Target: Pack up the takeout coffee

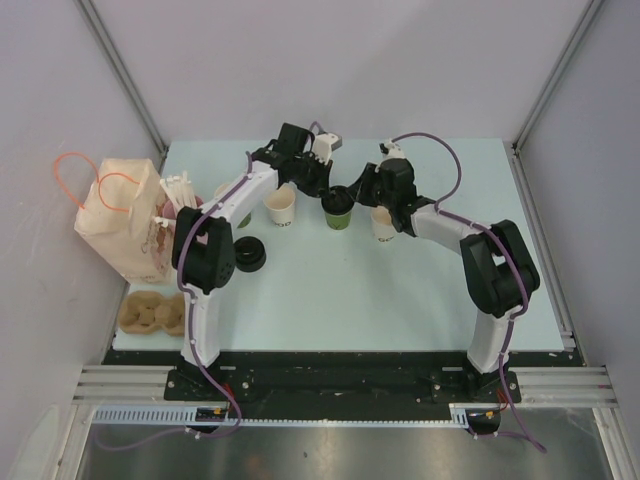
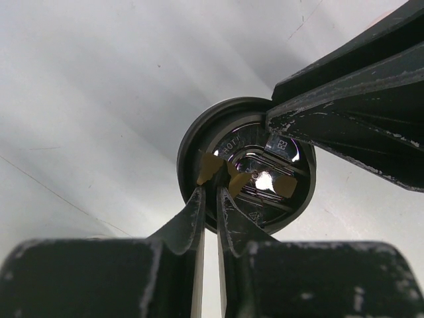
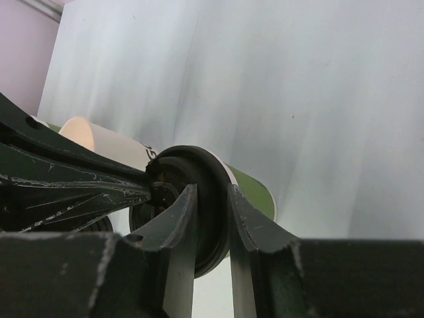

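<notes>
- The green cup (image 1: 338, 220) stands upright on the tabletop (image 1: 350, 295) between the two arms, with the black lid (image 2: 252, 165) on its mouth.
- The left gripper (image 2: 211, 191) is nearly closed and presses on the lid's top, inside the rim. The right gripper (image 3: 212, 192) pinches the same rim from the opposite side.
- We judge the step to be seating the lid: press down evenly, keep the cup vertical, and let go only once the rim sits all round.
- An open white cup (image 1: 281, 208) stands just beside the green one, and a further white cup (image 1: 381, 228) sits under the right arm. Either could be knocked.
- The spare lid (image 1: 248, 253), paper bag (image 1: 120, 220) and cardboard carrier (image 1: 150, 312) lie to the left, out of the way.
</notes>
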Robot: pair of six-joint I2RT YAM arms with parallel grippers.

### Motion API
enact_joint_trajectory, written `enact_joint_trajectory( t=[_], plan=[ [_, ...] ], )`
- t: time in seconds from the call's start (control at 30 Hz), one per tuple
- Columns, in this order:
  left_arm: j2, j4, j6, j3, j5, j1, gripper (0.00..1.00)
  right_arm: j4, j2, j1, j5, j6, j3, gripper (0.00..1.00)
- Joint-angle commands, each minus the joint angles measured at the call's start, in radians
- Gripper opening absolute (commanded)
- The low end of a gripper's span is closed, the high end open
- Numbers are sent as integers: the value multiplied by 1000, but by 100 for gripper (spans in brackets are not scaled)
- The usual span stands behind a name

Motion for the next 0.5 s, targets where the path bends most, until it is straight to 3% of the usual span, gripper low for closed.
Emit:
enact_joint_trajectory(
  t=[0.0,0.3,0.47],
  plan=[
    [-23,-73,-22,-51,36,-13,12,-71,57,43,-10,-9,-73,6],
    [-50,-55,-29,-82,50,-13,17,3,38,34,-13,11,-160,5],
    [-67,-55,-32,-60,50,-13,22,27,-22,34,-10,5,-162,14]
  ],
)
